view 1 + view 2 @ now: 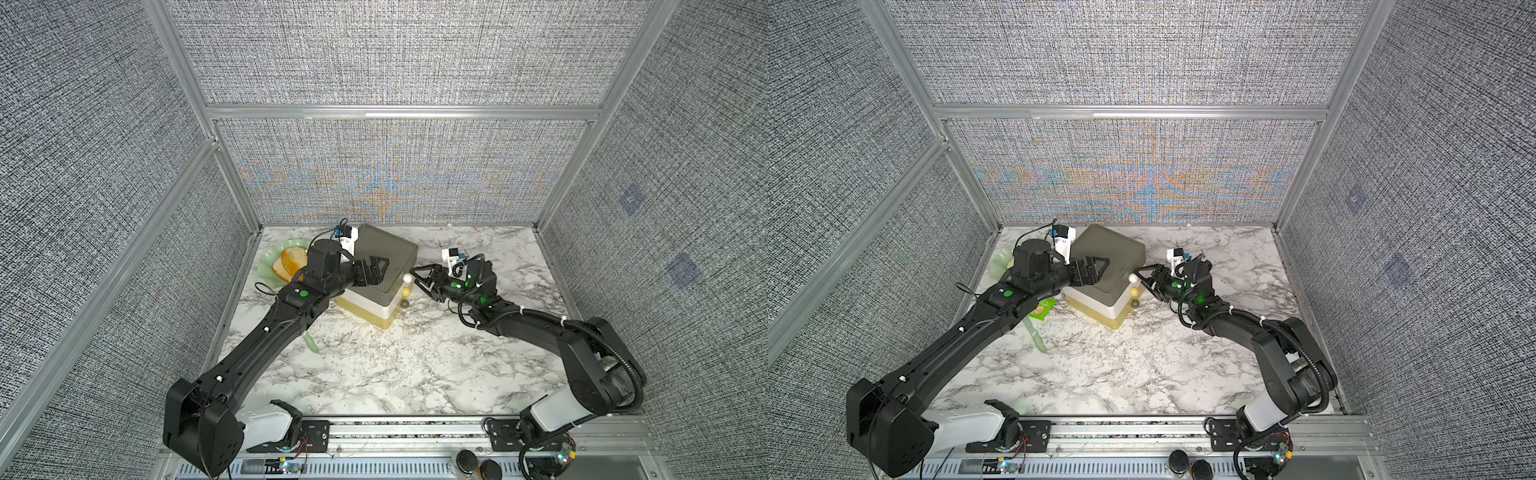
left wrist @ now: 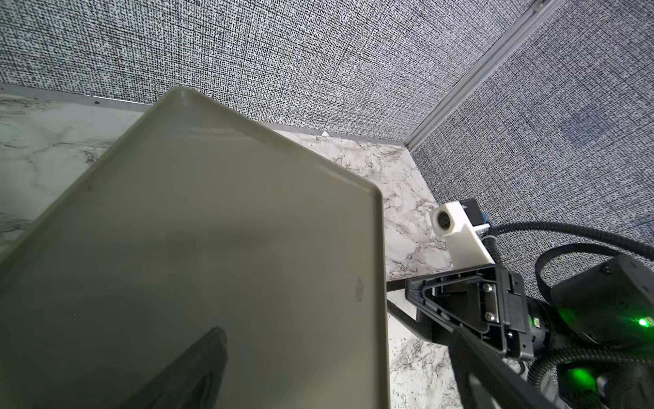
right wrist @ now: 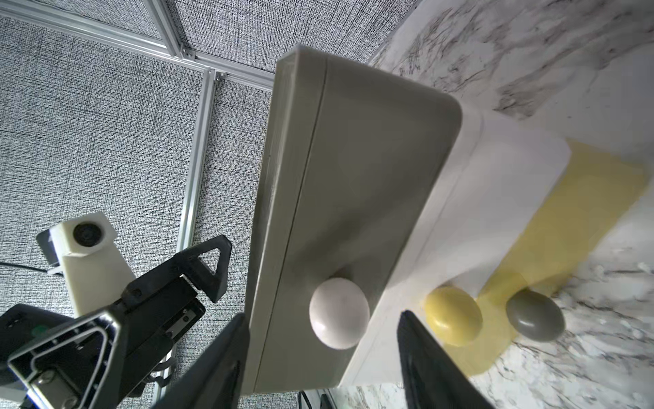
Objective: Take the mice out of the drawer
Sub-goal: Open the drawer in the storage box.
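The mice are hidden. A small three-drawer unit [image 1: 386, 249] [image 1: 1108, 249] stands at the back middle of the marble table: an olive-grey top drawer [image 3: 354, 170], a white one below, a yellow one at the bottom. All of them look pushed in. My right gripper [image 1: 417, 282] [image 3: 325, 318] is open, with a finger on each side of the top drawer's white knob [image 1: 407, 277] [image 3: 339, 313] and a gap left on both sides. My left gripper [image 1: 374, 272] [image 2: 336, 361] hovers open over the unit's flat top, holding nothing.
A yellow knob [image 3: 453, 315] and a grey knob [image 3: 534, 320] sit below the white one. A green plate [image 1: 268, 266] with bread [image 1: 291, 264] lies back left, under the left arm. A green utensil [image 1: 311, 340] lies beside that arm. Fabric walls enclose three sides.
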`<state>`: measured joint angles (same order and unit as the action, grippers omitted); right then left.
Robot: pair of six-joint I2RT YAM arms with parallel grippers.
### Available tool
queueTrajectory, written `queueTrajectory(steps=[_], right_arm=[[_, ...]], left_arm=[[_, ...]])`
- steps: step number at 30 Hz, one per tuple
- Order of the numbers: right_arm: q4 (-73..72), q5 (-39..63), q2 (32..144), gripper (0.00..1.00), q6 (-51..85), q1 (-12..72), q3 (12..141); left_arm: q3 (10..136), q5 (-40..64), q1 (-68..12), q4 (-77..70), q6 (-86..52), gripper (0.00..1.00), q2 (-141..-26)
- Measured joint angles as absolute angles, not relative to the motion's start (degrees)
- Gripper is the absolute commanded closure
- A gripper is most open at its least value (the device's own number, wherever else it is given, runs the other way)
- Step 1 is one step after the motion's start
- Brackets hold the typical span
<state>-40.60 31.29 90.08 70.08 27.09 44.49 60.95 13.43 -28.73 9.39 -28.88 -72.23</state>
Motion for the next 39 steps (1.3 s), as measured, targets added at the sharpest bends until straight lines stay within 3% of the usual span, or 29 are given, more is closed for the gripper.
queueTrajectory(steps=[22,39], right_arm=[[-45.74,29.93,93.49,0.74,76.62,29.58,43.86],[-45.58,30.28,86.61,0.77,77.17,26.70,36.99]], left_arm=[[61.98,11.49,-28.75,12.10,-27.42,0.01,-74.59],[61.45,6.15,-28.77,11.92,-26.35,0.01,-75.42]])
